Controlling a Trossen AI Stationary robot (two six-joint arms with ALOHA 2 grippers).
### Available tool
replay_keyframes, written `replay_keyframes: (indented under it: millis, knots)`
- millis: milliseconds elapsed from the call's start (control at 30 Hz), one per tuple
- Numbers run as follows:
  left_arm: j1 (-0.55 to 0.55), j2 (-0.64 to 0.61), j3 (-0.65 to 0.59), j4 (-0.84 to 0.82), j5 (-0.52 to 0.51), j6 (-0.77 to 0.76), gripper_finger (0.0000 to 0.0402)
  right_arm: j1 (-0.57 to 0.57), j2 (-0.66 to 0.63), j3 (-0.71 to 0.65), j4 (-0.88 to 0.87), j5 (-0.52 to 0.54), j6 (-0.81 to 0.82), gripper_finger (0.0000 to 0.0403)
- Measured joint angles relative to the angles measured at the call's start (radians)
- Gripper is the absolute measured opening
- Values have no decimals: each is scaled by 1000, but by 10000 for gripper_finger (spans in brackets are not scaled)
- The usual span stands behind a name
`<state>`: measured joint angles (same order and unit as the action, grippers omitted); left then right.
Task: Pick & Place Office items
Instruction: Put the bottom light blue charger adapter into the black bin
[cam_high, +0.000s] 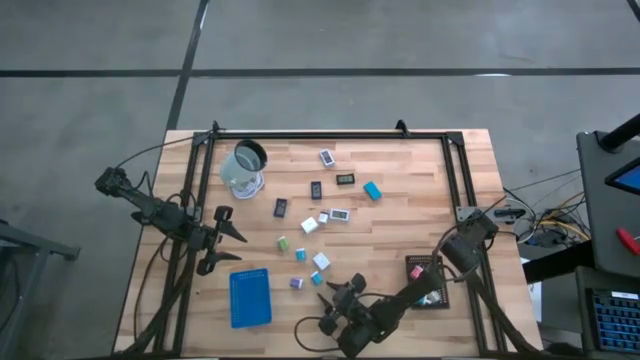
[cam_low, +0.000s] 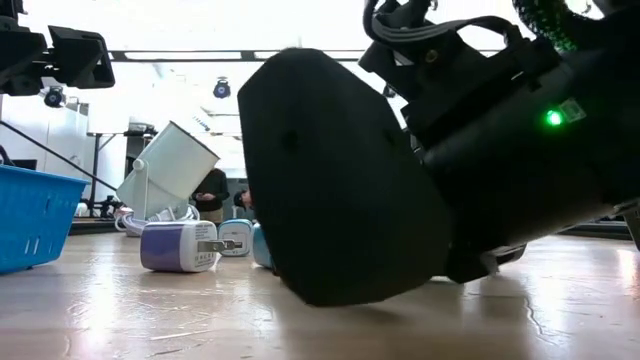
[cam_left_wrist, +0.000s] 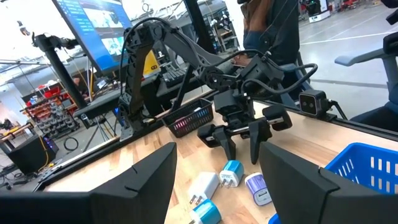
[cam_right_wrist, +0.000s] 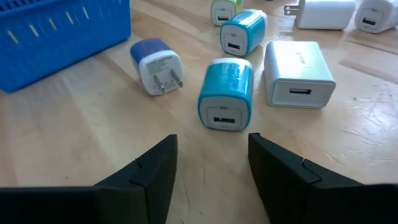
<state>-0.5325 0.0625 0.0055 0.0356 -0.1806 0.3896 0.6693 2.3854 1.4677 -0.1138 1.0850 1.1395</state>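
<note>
Small office items lie scattered mid-table: white, teal, green and purple blocks and flat dark or white rectangles. Near the front edge my right gripper stands open, low over the wood and slanting down. Just ahead of its fingertips a teal block lies on its side. A purple block and a white block lie on either side of the teal one. The left wrist view shows the same gripper open behind the teal block. My left gripper waits open at the table's left side.
A blue tray sits near the front left, close to the purple block. A black tray holding small pieces lies at the right, under my right arm. A white cylinder on a bracket stands tilted at the far left. A black frame borders the table.
</note>
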Motion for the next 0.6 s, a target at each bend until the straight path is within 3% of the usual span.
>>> replay_keyframes:
  millis: [333,600]
  knots:
    - [0,0,0,0,0,0,234,0,0,0,2,2,6,262]
    - [0,0,0,0,0,0,234,-22,0,0,0,14,6,260]
